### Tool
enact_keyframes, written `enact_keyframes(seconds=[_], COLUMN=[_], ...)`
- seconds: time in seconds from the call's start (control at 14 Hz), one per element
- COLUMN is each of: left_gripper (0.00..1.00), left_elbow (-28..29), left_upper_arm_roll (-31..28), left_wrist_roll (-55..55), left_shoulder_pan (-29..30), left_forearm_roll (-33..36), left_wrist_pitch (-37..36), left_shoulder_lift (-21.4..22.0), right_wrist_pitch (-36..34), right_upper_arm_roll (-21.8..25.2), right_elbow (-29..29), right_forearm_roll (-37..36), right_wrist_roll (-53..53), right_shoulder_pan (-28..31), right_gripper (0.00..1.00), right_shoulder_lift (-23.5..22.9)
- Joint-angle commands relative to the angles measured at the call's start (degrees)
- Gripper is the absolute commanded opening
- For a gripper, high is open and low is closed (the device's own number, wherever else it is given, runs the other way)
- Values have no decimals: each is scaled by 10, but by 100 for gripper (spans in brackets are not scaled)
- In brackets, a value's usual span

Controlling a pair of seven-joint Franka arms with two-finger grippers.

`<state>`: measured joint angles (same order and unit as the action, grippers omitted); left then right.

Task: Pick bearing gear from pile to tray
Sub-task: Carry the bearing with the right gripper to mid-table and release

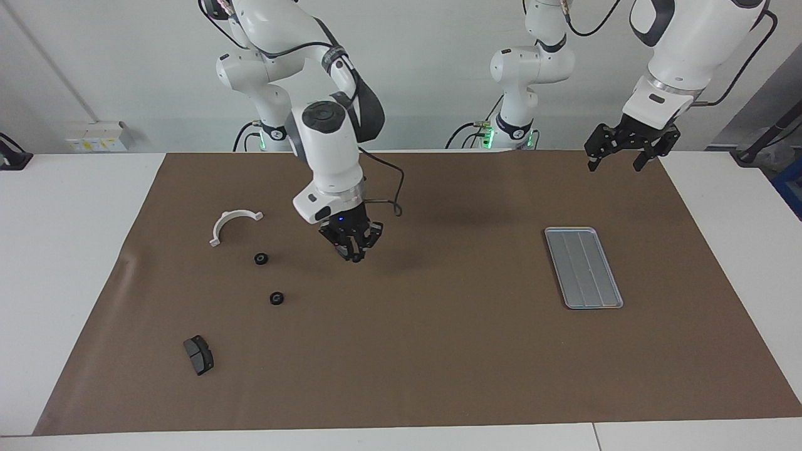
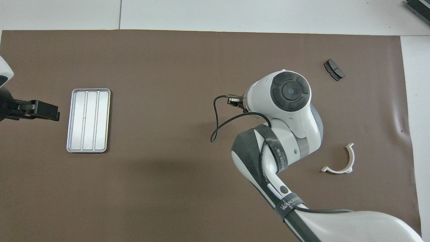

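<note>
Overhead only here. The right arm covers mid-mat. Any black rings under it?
Observer: Yes. One black ring lies on the mat close to the white bracket, and a second ring lies farther from the robots.
Operator: Right claw?
Observer: The right claw is shut, over the mat between the rings and the tray. I can't tell if it holds anything.
Operator: Left claw height?
Observer: The left claw waits open, raised well above the mat.
</note>
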<state>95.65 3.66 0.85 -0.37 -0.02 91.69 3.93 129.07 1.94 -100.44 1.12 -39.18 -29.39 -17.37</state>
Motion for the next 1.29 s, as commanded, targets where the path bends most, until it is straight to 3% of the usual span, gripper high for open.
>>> enact_keyframes(seconds=[0.0, 0.36, 0.72, 0.79, 0.93, 1.0, 1.22], left_gripper=[100, 100, 100, 100, 100, 100, 100], left_elbow=[20, 20, 20, 21, 21, 21, 21], left_upper_arm_roll=[-1, -1, 0, 0, -1, 0, 0], left_wrist_roll=[2, 2, 2, 2, 2, 2, 2], left_shoulder_pan=[2, 2, 2, 2, 2, 2, 2], left_forearm_roll=[6, 6, 6, 6, 6, 6, 6], left_wrist_pitch=[5, 5, 5, 6, 6, 5, 5], left_shoulder_lift=[18, 18, 18, 18, 18, 18, 18], right_wrist_pitch=[46, 117, 116, 116, 116, 116, 115], right_upper_arm_roll=[2, 3, 3, 3, 3, 3, 3], right_elbow=[10, 26, 18, 17, 16, 15, 15], right_forearm_roll=[12, 2, -16, -16, -16, -16, -23], right_wrist_roll=[-61, -181, -190, -190, -190, -191, -191], right_shoulder_pan=[-36, -116, -118, -118, -118, -118, -119], right_gripper=[0, 0, 0, 7, 82, 100, 100], right_shoulder_lift=[-36, -116, -121, -121, -121, -121, -120])
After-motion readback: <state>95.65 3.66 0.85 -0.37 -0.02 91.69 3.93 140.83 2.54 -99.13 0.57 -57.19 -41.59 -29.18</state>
